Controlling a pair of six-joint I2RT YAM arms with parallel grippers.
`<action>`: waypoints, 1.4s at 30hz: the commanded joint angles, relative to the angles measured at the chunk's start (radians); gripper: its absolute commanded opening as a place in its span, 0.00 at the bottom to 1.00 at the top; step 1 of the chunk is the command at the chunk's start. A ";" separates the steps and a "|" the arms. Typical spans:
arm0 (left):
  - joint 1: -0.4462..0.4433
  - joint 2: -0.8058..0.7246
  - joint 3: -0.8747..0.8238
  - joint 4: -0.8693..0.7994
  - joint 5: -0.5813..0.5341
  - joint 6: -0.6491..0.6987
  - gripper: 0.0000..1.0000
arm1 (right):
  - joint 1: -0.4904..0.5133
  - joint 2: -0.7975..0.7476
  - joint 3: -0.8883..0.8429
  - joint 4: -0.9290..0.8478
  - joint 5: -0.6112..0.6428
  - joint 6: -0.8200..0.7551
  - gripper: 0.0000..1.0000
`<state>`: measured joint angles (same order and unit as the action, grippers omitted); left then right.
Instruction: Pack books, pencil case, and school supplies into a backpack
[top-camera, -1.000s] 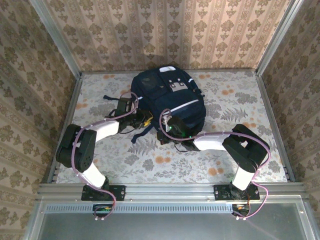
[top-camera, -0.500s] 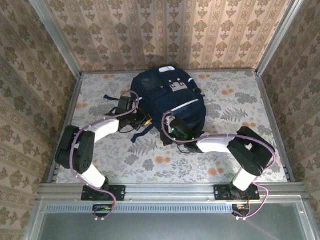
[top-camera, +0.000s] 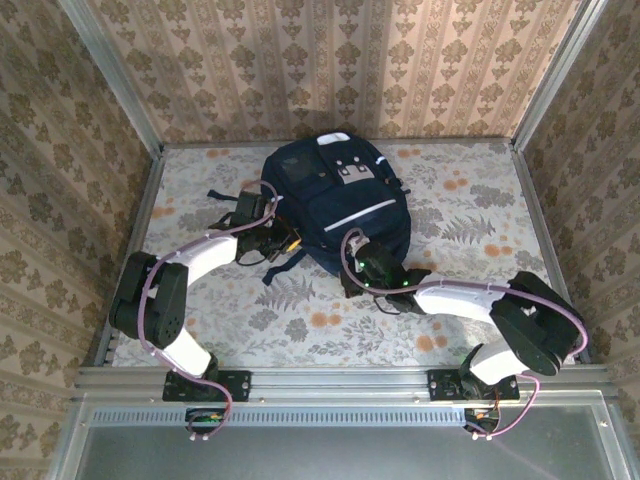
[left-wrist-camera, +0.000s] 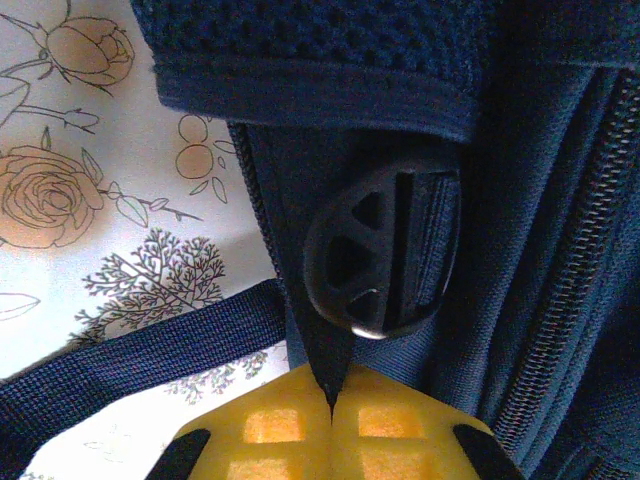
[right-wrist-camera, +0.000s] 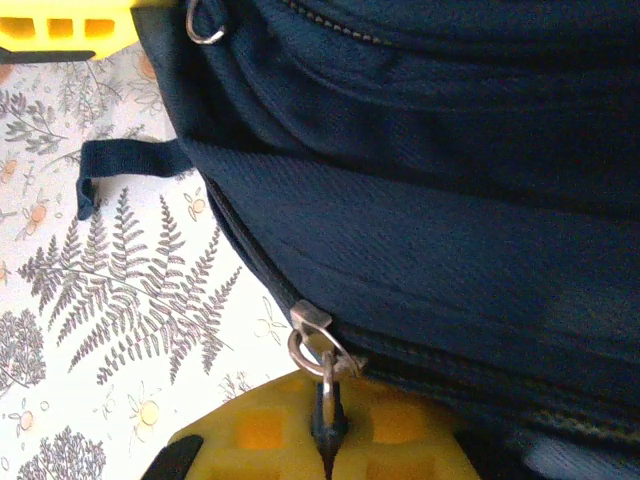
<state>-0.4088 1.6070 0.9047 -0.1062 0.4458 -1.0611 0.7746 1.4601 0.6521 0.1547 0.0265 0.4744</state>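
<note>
The table (top-camera: 480, 200) wears a floral cloth, and the backpack (top-camera: 335, 195) lies on it beyond both claws, front patch up, white stripe across it.

The left claw (top-camera: 278, 236) sits at the pack's left flank. In its wrist view its yellow fingers (left-wrist-camera: 270, 425) are pressed together on a narrow length of navy webbing (left-wrist-camera: 322, 352) that runs straight up from the pinch. Just above the claw a black plastic buckle (left-wrist-camera: 385, 250) lies against the backpack (left-wrist-camera: 560, 200). To the claw's left a loose strap (left-wrist-camera: 130, 355) crosses the cloth.

The right claw (top-camera: 358, 268) is at the pack's near edge. Its fingers (right-wrist-camera: 250, 430) are closed on a metal zip pull (right-wrist-camera: 322, 352), which hangs from the zip line of the backpack (right-wrist-camera: 450, 150) directly above the pinch. Up and left of this claw a strap end (right-wrist-camera: 130, 160) lies on the cloth, and beyond it the left claw (right-wrist-camera: 65, 35) shows yellow beside a small metal ring (right-wrist-camera: 203, 25).
</note>
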 joint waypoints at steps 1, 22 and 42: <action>0.048 -0.035 0.013 -0.037 -0.096 0.029 0.00 | -0.030 -0.058 -0.003 -0.175 0.055 -0.034 0.00; 0.057 -0.015 0.065 -0.091 -0.083 0.078 0.00 | -0.213 -0.095 0.118 -0.513 -0.093 -0.049 0.00; 0.064 -0.102 0.252 -0.404 -0.039 0.111 0.43 | -0.009 0.292 0.420 -0.094 -0.298 0.178 0.00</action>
<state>-0.3332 1.5650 1.2304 -0.4942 0.3801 -0.9028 0.7544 1.7164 0.9977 -0.0170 -0.2710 0.6113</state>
